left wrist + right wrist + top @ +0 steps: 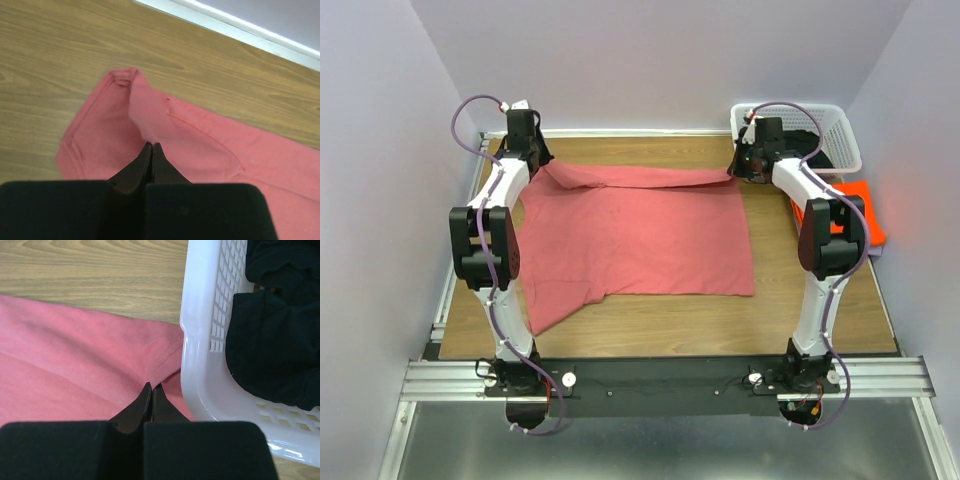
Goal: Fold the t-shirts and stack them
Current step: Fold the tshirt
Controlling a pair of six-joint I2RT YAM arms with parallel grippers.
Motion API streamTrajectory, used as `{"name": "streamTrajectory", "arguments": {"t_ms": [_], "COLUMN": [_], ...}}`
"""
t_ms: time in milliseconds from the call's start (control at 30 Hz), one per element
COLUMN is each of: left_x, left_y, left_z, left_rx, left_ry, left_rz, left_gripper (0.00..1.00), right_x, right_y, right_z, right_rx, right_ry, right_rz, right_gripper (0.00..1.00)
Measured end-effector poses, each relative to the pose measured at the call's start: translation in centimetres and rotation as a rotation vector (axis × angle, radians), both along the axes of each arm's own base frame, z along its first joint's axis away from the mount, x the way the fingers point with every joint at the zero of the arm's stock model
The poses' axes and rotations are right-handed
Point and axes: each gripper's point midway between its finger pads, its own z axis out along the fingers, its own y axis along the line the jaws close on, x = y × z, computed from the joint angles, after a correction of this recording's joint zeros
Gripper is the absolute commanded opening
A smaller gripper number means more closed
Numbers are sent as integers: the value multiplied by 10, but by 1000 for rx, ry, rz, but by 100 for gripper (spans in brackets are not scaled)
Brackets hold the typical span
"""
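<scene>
Now both jaws clamped on the pink-red t-shirt's (640, 235) far edge (right corner touching basket (200, 340))

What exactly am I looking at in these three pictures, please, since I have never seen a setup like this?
These are two robot arms bolted to the near edge of a wooden table. One picture looks down from above and behind them; the other two come from small cameras on each wrist, so the black shapes at the bottom are each arm's own fingers. A pink-red t-shirt lies spread on the table. The left end effector is shut on the shirt's far left corner, and the right end effector is shut on its far right corner. Beside the right one stands a white basket holding a black t-shirt. An orange t-shirt lies at the table's right edge.
</scene>
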Motion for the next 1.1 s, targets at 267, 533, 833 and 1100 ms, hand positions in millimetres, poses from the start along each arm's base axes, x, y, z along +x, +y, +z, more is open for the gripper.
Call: {"name": "streamTrajectory", "arguments": {"t_ms": [267,533,833,1100], "left_x": [-17,-40,-108,-117], "left_y": [5,15,6,4], "left_z": [34,75,-36,-53], "left_rx": [-29,-77,-139,-166], "left_ry": [-27,-76,169,197], "left_rz": [32,81,116,125], "left_gripper": [0,0,0,0], "right_x": [1,-4,-22,-23], "right_y": [-7,-17,-19,-21], "right_z": [5,28,-2,-20], "right_rx": [-12,-20,-30,-41], "right_ry": [-12,-56,16,49], "right_rz": [-9,-29,-33,-41], "right_gripper": [1,1,5,8]}}
